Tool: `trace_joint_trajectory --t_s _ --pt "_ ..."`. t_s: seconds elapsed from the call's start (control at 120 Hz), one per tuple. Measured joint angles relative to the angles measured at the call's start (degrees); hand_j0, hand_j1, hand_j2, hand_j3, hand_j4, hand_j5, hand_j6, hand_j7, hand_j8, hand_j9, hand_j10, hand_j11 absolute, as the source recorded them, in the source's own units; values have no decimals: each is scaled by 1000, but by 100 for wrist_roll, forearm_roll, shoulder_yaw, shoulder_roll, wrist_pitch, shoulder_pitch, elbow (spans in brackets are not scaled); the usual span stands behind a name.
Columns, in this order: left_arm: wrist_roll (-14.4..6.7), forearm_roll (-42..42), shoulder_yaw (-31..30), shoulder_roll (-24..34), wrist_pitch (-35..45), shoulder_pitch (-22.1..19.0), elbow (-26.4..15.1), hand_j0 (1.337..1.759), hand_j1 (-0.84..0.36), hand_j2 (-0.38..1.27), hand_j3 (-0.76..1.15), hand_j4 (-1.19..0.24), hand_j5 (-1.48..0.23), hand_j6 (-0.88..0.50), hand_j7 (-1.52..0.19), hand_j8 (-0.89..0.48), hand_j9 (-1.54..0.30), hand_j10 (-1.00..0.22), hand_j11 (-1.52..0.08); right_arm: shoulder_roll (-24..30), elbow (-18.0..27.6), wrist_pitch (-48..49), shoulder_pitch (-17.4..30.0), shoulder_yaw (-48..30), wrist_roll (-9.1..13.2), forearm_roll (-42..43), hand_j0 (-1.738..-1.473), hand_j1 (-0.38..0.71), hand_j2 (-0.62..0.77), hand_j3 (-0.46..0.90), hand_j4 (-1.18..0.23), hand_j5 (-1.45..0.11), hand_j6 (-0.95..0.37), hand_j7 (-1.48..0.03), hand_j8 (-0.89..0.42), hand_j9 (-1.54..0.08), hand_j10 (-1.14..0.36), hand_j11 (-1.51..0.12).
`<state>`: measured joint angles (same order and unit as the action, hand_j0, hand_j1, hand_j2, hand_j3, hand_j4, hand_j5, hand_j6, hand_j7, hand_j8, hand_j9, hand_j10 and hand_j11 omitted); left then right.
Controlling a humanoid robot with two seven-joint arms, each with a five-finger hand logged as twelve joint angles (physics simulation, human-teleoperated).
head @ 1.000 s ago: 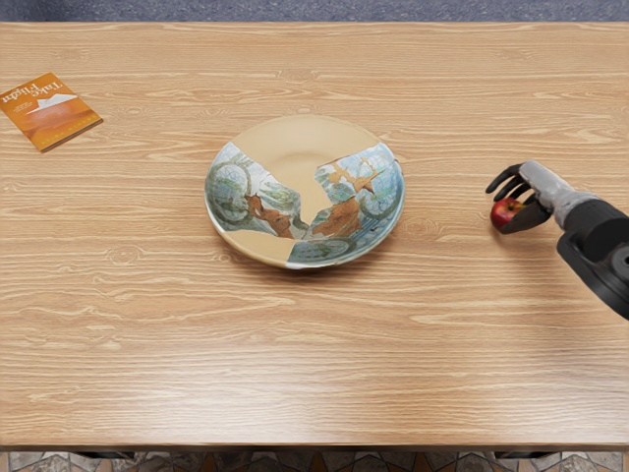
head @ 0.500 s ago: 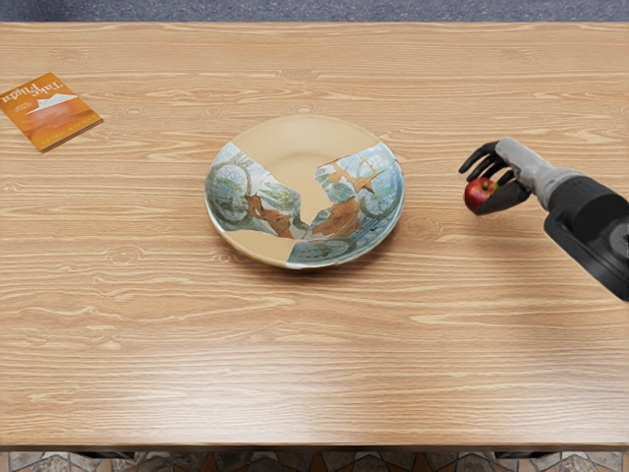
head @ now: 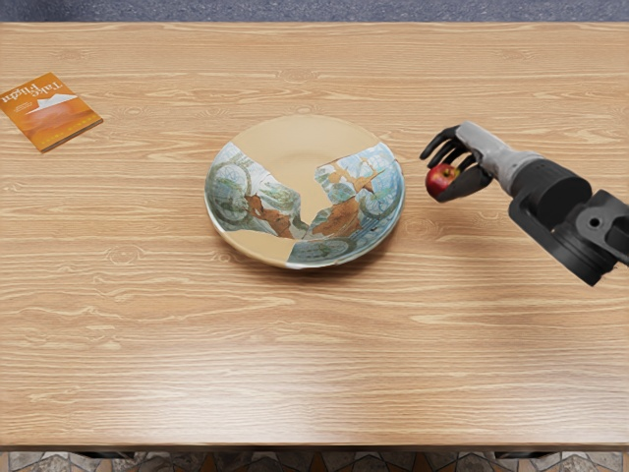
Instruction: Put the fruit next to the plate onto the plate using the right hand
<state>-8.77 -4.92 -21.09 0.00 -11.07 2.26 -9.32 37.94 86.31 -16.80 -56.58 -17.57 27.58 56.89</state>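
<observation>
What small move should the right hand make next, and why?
Probably carry the small red apple leftward until it is over the round painted ceramic plate. The right hand grips it just right of the plate's rim, not yet above it.

Table (head: 314, 374): matt wood grain. Plate (head: 295, 147): glazed ceramic, slight sheen. Booklet (head: 47, 110), 10 o'clock: smooth paper cover.

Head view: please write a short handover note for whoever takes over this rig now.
Right hand: shut on the small red apple, held just right of the round painted ceramic plate, not over it.
Left hand: not in view.
Plate: mid-table, no fruit on it.
Done: apple grasped.
To do: carry it over the plate, set it down, release.
</observation>
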Motion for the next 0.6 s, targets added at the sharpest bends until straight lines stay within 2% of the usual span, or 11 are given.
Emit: trace_joint_trajectory --t_s 0.308,0.6 --pt "-1 0 0 0 0 2 0 1658 69 47 0 -233 -303 -233 -304 -233 -304 -233 -304 -452 -214 2 -225 1 77 -1 -1658 259 169 0 -569 -762 -576 -750 -429 -752 -563 -753" --pt "0 0 0 0 0 2 0 1658 69 47 0 -233 -304 -233 -304 -233 -304 -233 -304 -873 -335 24 -518 8 311 1 -1658 263 168 0 -571 -762 -577 -752 -426 -753 -558 -755"
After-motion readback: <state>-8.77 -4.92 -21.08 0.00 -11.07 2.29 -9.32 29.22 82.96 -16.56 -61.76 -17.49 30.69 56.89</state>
